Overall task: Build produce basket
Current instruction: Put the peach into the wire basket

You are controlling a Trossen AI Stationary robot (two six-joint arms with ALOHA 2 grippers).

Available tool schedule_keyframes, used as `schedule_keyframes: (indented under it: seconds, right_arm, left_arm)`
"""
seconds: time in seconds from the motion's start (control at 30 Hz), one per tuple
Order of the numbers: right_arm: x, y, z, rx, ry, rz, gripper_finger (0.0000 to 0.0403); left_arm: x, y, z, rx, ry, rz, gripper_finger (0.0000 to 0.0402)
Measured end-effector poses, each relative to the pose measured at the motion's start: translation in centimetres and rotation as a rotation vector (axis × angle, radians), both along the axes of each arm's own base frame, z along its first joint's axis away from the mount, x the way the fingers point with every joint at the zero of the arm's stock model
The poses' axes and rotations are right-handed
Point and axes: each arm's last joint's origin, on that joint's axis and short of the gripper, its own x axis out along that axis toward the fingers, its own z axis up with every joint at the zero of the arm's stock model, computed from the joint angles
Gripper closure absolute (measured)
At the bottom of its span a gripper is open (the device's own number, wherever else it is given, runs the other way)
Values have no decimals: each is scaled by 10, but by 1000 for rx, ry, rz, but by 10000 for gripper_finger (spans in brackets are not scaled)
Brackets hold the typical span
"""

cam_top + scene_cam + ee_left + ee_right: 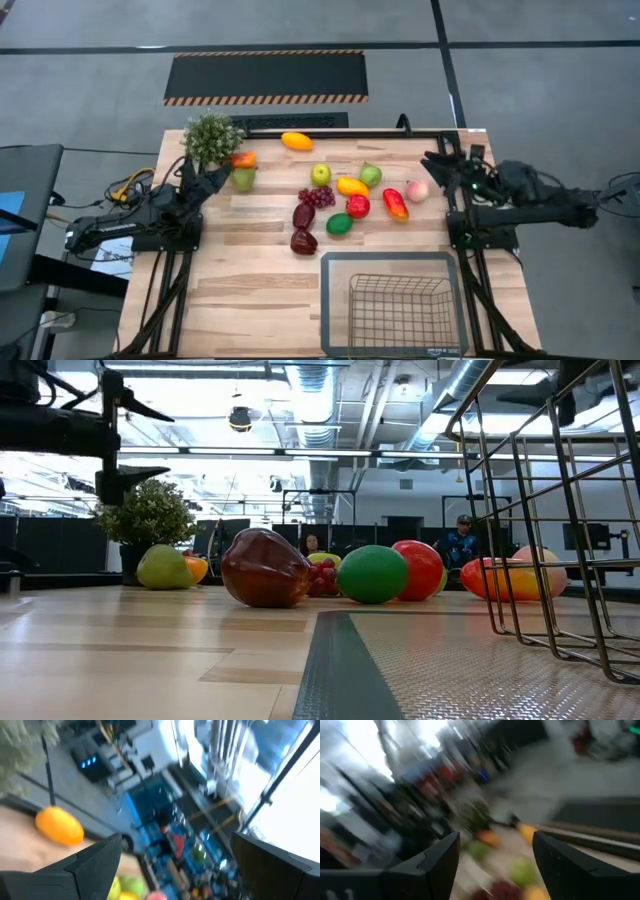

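Observation:
The produce lies loose on the wooden table in the high view: a yellow fruit point(296, 141) at the far side, a green apple point(321, 174), purple grapes point(317, 196), a red tomato point(358, 206), a peach point(417, 190) and two maroon pieces point(303, 241). The wire basket point(335, 300) stands at the near edge with nothing in it. My left gripper point(207, 180) is open above the table beside a green pear point(243, 180). My right gripper point(437, 165) is open just beyond the peach. Both wrist views show spread fingers with nothing between them: left point(180, 870), right point(495, 855).
A bushy potted plant point(211, 137) stands at the far left corner, close to my left gripper. In the low view the basket's wires point(540, 510) fill the right side, and a maroon fruit point(265, 568) and a green one point(372, 574) lie nearest. People sit in the room behind point(462, 535).

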Motion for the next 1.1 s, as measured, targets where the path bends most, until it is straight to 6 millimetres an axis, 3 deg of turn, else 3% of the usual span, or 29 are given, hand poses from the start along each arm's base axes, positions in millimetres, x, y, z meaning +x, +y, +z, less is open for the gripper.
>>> schedule_keyframes:
  seconds: [0.1,0.27,0.37,0.53,0.67,0.83,1.1]
  right_arm:
    - [17,-5,28,15,225,-42,132]
    - [42,-18,49,80,643,-119,132]
    - [60,-28,50,148,835,-174,132]
    - [75,-41,34,297,1097,-147,132]
    - [73,-45,26,449,1161,-63,132]
    - [65,-47,20,515,1150,-49,129]
    - [56,-59,-22,693,1202,-142,55]
  left_arm:
    - [0,-1,4,12,-45,-34,42]
    - [1,-4,7,12,-67,-168,42]
    - [0,-5,13,18,-79,-192,42]
    - [-3,-6,26,27,-100,-201,42]
    - [-6,-8,40,48,-80,-243,42]
    - [-9,-10,64,90,-24,-279,42]
    - [-1,-8,85,121,105,-270,42]
